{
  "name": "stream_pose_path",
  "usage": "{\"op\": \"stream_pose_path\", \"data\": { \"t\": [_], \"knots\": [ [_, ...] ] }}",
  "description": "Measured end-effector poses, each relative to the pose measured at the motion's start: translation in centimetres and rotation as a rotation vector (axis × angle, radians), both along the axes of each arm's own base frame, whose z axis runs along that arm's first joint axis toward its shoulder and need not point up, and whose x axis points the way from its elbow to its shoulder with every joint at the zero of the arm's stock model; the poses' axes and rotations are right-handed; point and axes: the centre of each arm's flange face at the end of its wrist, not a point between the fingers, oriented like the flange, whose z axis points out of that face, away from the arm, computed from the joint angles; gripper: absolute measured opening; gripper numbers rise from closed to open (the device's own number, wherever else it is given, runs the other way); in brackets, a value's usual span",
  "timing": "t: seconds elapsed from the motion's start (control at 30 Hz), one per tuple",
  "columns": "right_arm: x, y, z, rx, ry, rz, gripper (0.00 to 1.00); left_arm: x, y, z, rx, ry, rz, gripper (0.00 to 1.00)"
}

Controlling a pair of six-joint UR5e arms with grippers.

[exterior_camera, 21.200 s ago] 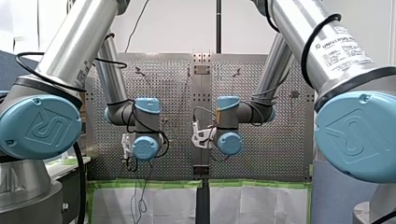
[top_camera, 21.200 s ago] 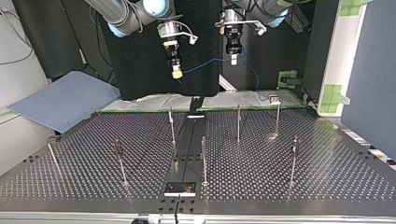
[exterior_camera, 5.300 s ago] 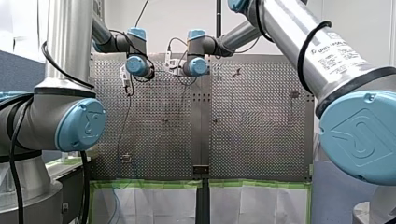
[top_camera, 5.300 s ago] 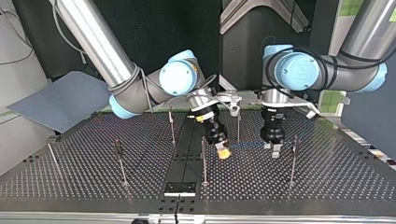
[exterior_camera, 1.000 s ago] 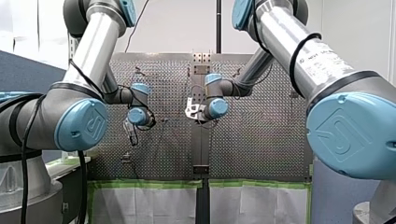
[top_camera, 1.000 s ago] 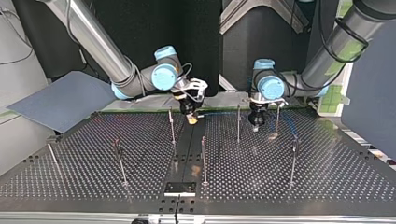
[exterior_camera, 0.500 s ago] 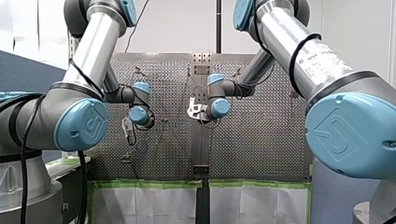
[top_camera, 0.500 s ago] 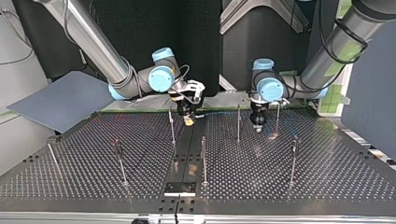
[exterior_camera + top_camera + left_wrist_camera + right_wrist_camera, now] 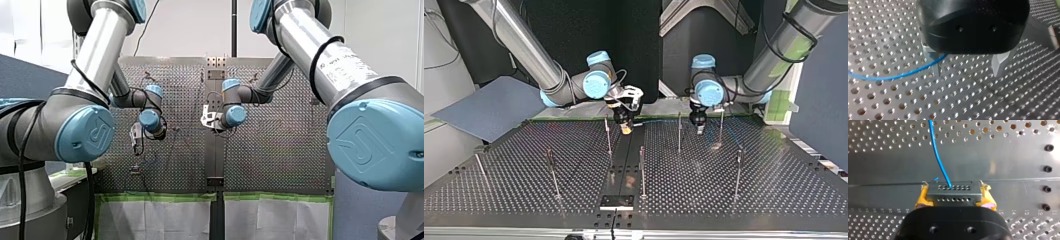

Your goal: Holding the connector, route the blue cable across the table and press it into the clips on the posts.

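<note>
Pinching the connector, my right gripper trails blue cable at twelve o'clock, my left gripper spread; no post looks threaded yet.

**Around the Table: Tape, Sheets and Panels**

A green tape strip is running along the table's edge nearest the front view's camera, and white sheeting is hanging just below it. A plain, unperforated band is crossing the table's middle, and a small black plate is sitting at its end, on the edge facing the top view's camera. Off the table's corner at the top view's left, a grey-blue sheet is lying. A black backdrop is standing behind the far edge. A dark blue panel is rising beside the edge at that view's right, near green tape patches.
</note>
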Motion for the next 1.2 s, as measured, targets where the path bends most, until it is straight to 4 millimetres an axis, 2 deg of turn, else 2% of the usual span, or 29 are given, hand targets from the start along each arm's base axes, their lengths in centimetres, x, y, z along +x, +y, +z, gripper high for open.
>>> {"op": "stream_pose_path", "data": {
  "t": [0.43, 0.73, 1.0, 1.1, 1.2],
  "knots": [
    [0.0, 0.0, 0.0, -0.001, 0.002, 0.001, 0.00, -5.5, -1.7, 2.0, 0.008, 0.032, -0.025, 0.99],
    [-0.3, -0.3, 0.0, 0.002, 0.003, -0.002, 0.00, -8.8, -2.9, 4.6, 0.010, 0.013, -0.048, 0.99],
    [-1.1, -1.0, -0.1, 0.013, 0.012, -0.017, 0.00, -11.0, -6.1, 7.9, -0.025, -0.066, -0.113, 0.99],
    [-1.3, -1.2, -0.1, 0.014, 0.013, -0.020, 0.00, -11.5, -7.4, 8.3, -0.050, -0.091, -0.131, 0.99],
    [-1.3, -1.2, -0.2, 0.015, 0.014, -0.020, 0.00, -12.1, -8.8, 7.9, -0.064, -0.092, -0.156, 0.99]
  ]
}}
